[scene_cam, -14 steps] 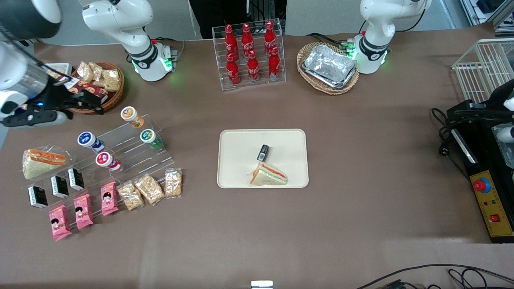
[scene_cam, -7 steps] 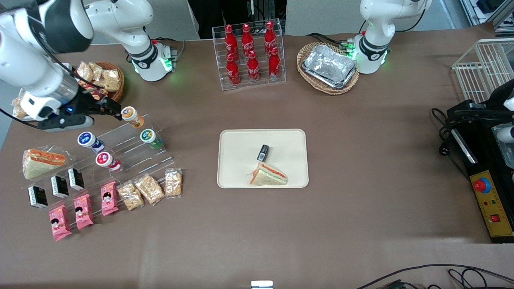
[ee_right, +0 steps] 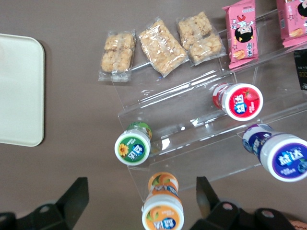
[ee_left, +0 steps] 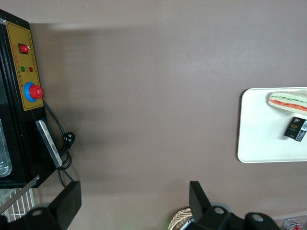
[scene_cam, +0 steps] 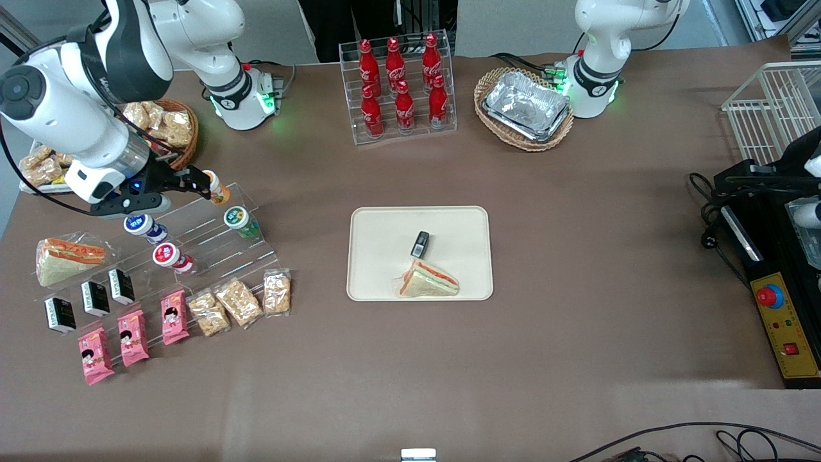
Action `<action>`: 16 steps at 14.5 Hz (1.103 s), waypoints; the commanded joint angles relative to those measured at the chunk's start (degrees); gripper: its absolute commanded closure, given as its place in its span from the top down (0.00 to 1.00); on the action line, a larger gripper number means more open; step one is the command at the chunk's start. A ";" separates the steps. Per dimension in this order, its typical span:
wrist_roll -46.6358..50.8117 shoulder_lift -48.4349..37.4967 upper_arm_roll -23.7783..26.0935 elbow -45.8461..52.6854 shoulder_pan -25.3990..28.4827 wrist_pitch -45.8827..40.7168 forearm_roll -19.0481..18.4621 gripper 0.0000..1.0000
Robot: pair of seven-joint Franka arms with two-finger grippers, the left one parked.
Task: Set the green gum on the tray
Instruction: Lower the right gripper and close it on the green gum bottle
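End effector (scene_cam: 200,185), fingers spread and empty at the front view's upper left over the orange-lidded bottle (scene_cam: 217,188), with the green gum (scene_cam: 238,220) on the clear stepped rack (scene_cam: 211,240): probably light, rigid, smooth, best pinched across its body; lid writing unreadable, tray (scene_cam: 378,256) at centre.

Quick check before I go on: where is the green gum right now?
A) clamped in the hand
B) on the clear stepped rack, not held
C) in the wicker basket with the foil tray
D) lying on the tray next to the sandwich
B: the green gum sits on the clear stepped rack, while the hand is open above the orange-lidded bottle, and the tray has no gum.
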 commanded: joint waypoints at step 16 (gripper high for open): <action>0.11 9.70 0.00 -12.40 4.69 20.61 0.39 0.83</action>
